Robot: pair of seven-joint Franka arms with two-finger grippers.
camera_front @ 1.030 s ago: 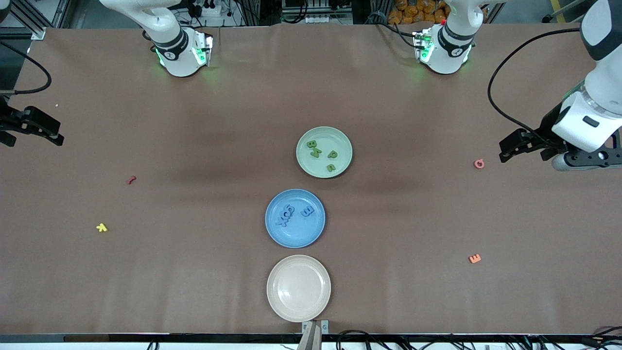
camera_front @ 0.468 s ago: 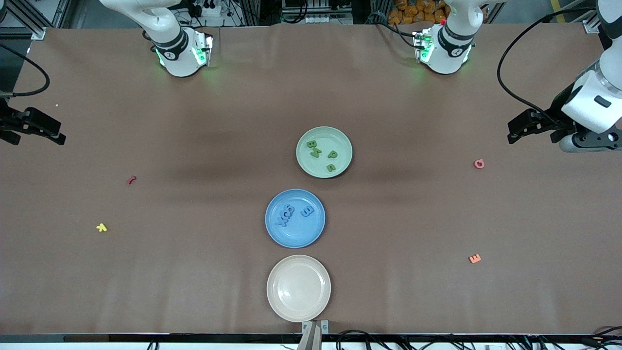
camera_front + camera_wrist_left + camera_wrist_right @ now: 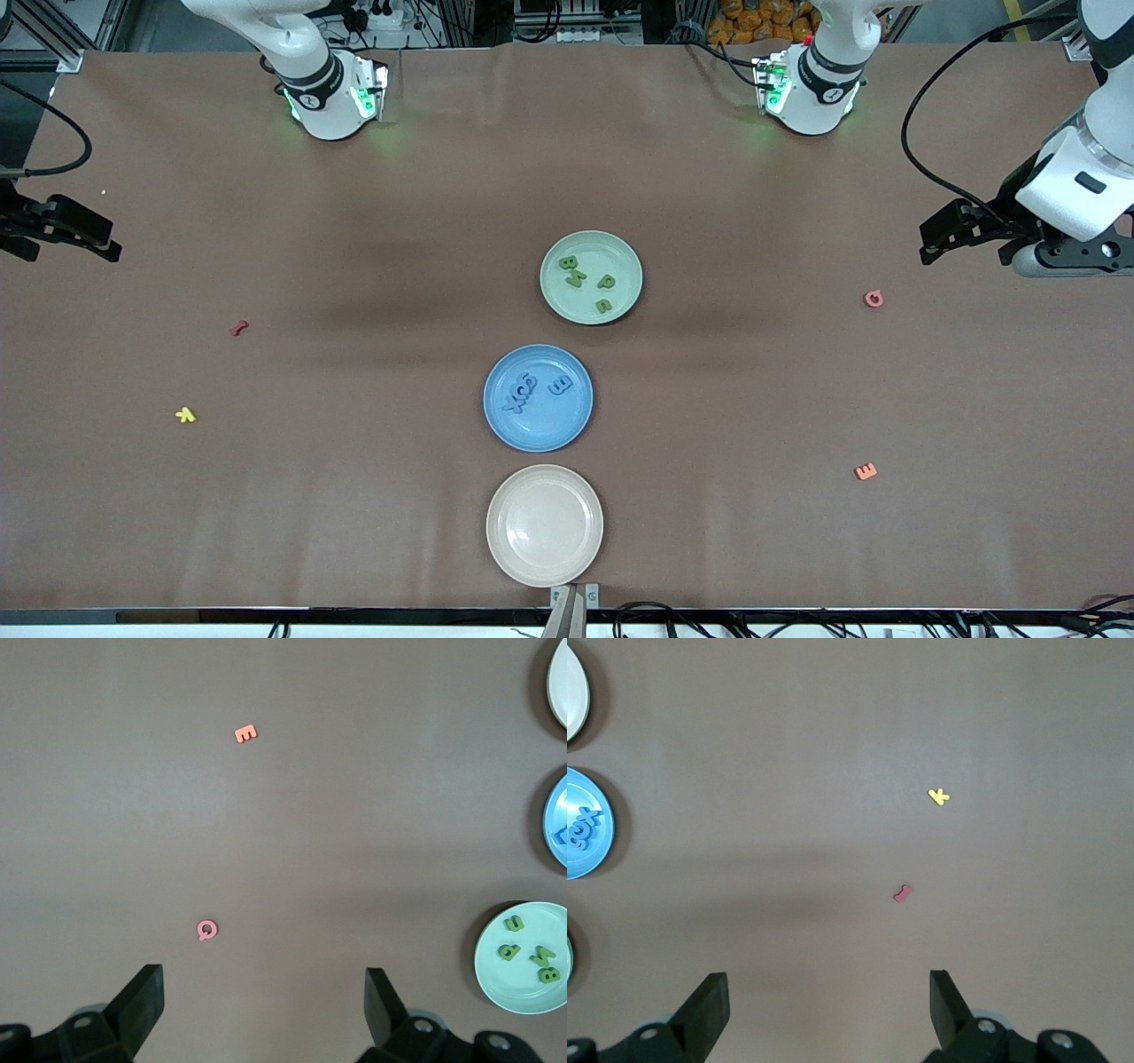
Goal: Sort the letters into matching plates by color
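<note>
Letters sorted: green letters [image 3: 586, 282] in mint plate [image 3: 625, 254], blue letters [image 3: 532, 392] in blue plate [image 3: 545, 432]; your left claw [image 3: 941, 239] and right claw [image 3: 69, 237] wide, empty, parked clear over tabletop [image 3: 354, 496] ends.

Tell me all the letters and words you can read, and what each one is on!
"E": the orange letter on the table.
"Q": the pink letter on the table.
"K": the yellow letter on the table.
"B", "Y", "P": green letters in the green plate; the fourth is unclear.
"B": one of the blue letters in the blue plate; the others overlap, unreadable.
Red letter: too small to read.
</note>
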